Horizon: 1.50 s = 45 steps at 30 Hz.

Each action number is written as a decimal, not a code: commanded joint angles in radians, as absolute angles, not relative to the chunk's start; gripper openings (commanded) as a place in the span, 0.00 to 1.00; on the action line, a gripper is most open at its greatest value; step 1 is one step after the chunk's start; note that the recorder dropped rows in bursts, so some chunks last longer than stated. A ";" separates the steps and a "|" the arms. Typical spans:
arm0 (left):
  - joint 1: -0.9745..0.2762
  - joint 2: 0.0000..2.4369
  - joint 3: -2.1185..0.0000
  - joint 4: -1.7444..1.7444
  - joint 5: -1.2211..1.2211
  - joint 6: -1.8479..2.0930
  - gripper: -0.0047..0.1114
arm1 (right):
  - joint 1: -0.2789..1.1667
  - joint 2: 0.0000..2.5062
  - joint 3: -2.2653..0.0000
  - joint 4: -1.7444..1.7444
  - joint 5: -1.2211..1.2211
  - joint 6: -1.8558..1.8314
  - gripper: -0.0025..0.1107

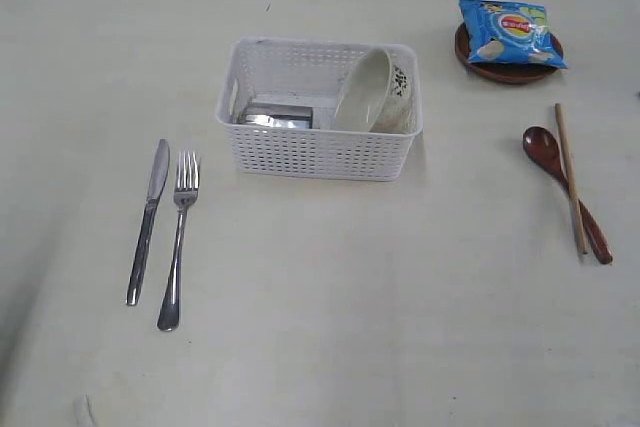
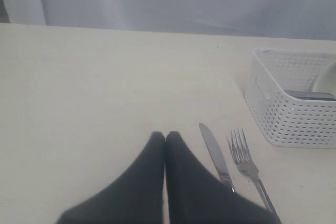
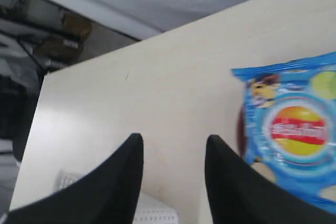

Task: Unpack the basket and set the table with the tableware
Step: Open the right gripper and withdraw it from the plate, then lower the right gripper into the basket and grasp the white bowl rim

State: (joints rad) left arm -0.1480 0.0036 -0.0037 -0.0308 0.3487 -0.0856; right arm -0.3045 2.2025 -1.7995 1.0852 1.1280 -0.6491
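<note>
Where the basket sits: basket (image 1: pixel 320 152) at the middle of the table (image 1: pixel 350 297), toward the far edge
Inside the basket: steel mug (image 1: pixel 275 117) low in the left half; cream bowl (image 1: pixel 375 92) tipped on edge against the right wall
Left of the basket: knife (image 1: pixel 148 219) and fork (image 1: pixel 178 237) side by side on the table, close but apart, knife on the outside
Right side: wooden spoon (image 1: pixel 543 147) with the chopsticks (image 1: pixel 570 177) lying along it and crossing its handle
Far right corner: brown plate (image 1: pixel 505 74) with a blue chip bag (image 1: pixel 510 32) on top
Left gripper (image 2: pixel 165 137): tips pressed together, holding nothing, above bare table near the knife
Right gripper (image 3: pixel 175 139): jaws apart, nothing between them, above the table beside the chip bag
</note>
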 commanded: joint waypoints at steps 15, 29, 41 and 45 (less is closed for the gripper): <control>-0.153 0.000 0.000 -0.030 0.347 -0.083 0.04 | 0.439 2.018 -1.939 0.056 1.215 0.058 0.36; -0.153 0.000 0.000 -0.030 0.347 -0.083 0.04 | 0.517 2.060 -1.936 -0.070 1.221 0.268 0.36; -0.153 0.000 0.000 -0.030 0.347 -0.083 0.04 | 0.551 2.141 -1.936 -0.141 1.221 0.326 0.36; -0.153 0.000 0.000 -0.030 0.347 -0.083 0.04 | 0.551 2.107 -1.936 -0.171 1.221 0.340 0.36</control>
State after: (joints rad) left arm -0.1480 0.0036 -0.0037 -0.0308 0.3487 -0.0856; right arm 0.5530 2.1429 -1.9346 -0.1392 1.2201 0.3274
